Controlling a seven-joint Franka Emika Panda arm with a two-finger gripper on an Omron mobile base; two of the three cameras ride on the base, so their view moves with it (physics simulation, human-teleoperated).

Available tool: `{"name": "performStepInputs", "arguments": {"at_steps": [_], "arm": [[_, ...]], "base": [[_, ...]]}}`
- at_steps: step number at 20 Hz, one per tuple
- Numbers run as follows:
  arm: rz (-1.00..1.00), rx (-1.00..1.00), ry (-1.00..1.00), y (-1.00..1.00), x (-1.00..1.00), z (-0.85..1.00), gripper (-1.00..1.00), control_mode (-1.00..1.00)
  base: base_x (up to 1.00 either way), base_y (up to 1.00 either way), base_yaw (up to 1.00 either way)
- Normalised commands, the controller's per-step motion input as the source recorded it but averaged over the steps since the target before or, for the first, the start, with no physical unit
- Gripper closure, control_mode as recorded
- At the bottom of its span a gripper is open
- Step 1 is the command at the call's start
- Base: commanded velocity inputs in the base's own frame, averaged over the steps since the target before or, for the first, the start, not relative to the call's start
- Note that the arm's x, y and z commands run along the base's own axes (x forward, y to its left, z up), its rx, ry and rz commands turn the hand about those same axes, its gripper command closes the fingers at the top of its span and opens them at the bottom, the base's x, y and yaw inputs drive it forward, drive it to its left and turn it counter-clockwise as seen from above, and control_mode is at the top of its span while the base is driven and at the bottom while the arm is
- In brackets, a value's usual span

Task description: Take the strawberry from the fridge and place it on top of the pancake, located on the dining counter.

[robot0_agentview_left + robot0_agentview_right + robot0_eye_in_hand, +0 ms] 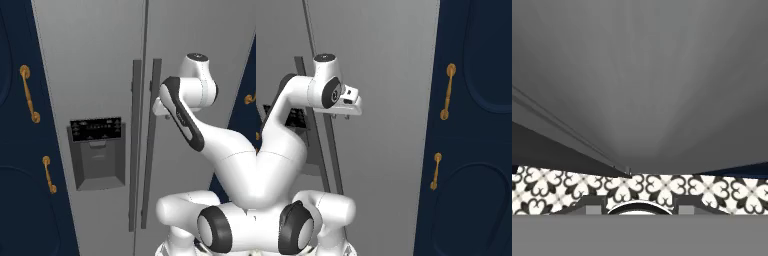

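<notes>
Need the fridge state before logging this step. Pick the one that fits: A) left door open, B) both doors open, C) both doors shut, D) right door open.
C: both doors of the fridge sit flush, the two dark handles side by side, and no shelves show.

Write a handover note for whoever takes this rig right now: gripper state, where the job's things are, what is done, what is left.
Gripper: up in front of the fridge's right door, beside the two long dark handles; touching nothing visible, whether it is open or shut cannot be told.
Fridge: both doors closed.
Done: the robot faces the fridge, the arm is raised.
Left: open the fridge, take the strawberry, carry it to the dining counter, set it on the pancake.
</notes>
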Motion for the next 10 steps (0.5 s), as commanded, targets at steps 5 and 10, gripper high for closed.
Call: {"name": "performStepInputs", "arguments": {"at_steps": [5,10], "arm": [[0.00,0.00,0.00,0.00,0.00,0.00,-1.00,1.00],[0.00,0.00,0.00,0.00,0.00,0.00,-1.00,1.00]], "base": [[-0.22,0.04,-0.01],[-0.47,0.26,-0.09]]}}
